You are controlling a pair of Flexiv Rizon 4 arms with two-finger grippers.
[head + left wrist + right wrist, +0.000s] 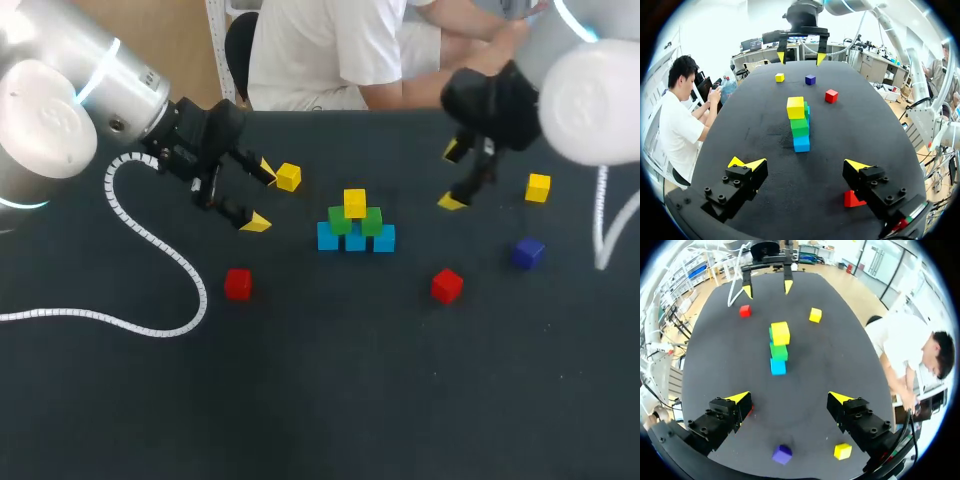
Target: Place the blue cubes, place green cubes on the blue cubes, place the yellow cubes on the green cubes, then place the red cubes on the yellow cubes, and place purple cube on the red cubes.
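With my left gripper (261,196) and right gripper (452,176) both open and empty, I'd take the yellow cube (288,177) lying just beside the left's fingertip across 2 flat faces: it looks light, rigid, smooth, apt to slip.

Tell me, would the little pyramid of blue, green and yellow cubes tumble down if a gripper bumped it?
Probably, at least partly. The blocks look merely stacked, with nothing joining them, so the small yellow cube on top would likely slide off first. The three blue cubes form a wide flat base, so the bottom row would probably just scoot rather than tip.
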